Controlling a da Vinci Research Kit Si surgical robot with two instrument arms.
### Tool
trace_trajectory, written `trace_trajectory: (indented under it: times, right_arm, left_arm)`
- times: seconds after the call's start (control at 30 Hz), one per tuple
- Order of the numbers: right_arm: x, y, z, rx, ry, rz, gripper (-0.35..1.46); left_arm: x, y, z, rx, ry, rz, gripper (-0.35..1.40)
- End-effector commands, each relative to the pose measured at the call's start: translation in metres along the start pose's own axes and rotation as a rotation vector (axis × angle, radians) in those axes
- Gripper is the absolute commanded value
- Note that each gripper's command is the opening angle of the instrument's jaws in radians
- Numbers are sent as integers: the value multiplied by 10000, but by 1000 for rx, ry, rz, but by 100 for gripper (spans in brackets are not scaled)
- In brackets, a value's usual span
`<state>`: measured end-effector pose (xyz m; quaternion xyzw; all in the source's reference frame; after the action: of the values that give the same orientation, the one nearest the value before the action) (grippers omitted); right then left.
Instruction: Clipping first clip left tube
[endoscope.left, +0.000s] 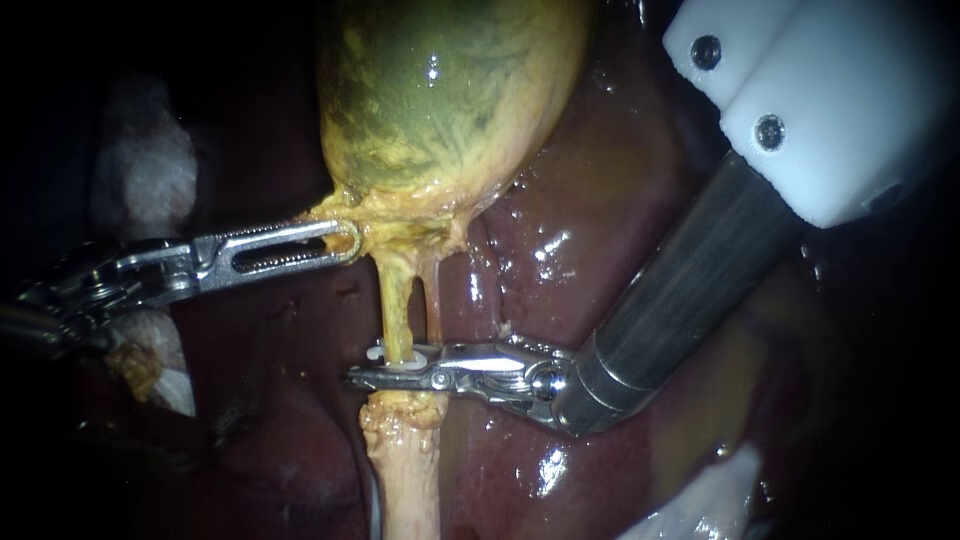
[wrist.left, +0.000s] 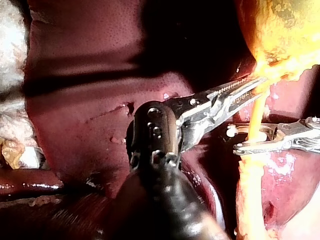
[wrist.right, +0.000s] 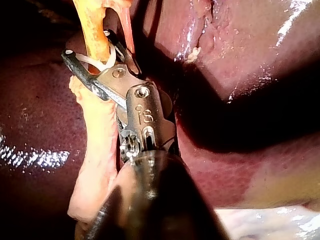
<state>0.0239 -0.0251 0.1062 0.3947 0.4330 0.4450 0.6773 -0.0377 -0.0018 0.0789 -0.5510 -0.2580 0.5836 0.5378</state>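
So the right instrument (endoscope.left: 362, 368) has its jaws holding the clip (endoscope.left: 376, 352), with the left tube (endoscope.left: 397, 300) between them. I'd say it isn't squeezed shut yet. The left instrument (endoscope.left: 345, 240) has its jaws pinching the gallbladder (endoscope.left: 450, 90).

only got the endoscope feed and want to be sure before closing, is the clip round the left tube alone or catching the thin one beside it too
Observer: Right wrist view shows the white clip curving open around the yellow left tube only; the thin pink tube seems to pass outside it.
Operator: is there a gap left to close
Observer: Yes. Left wrist view shows the right instrument side-on, its two halves apart, the left tube between them.
Operator: left hold ok
Observer: Left wrist view shows the left instrument pinching the yellow neck of the gallbladder from two sides.
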Motion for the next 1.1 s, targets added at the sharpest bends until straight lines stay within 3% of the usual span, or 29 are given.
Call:
trace_trajectory:
  times: [0.03, 0.23, 0.4, 0.5, 1.1]
  right_arm:
    - [0, 1, 0, 1, 0, -1, 49]
    - [0, 2, -1, 1, 0, -1, 38]
    - [0, 7, -6, 3, -2, -2, -15]
    - [0, 9, -8, 4, -3, -2, -35]
    - [2, 18, -13, 10, -8, 21, -35]
  left_arm:
    - [0, 0, 0, 1, 0, 0, -35]
    - [0, 1, 0, 1, 0, 0, -35]
    - [0, 1, 0, -2, -1, 0, -35]
    - [0, 1, 1, -2, -1, 0, -35]
    - [-1, 3, 1, -2, -1, 6, -35]
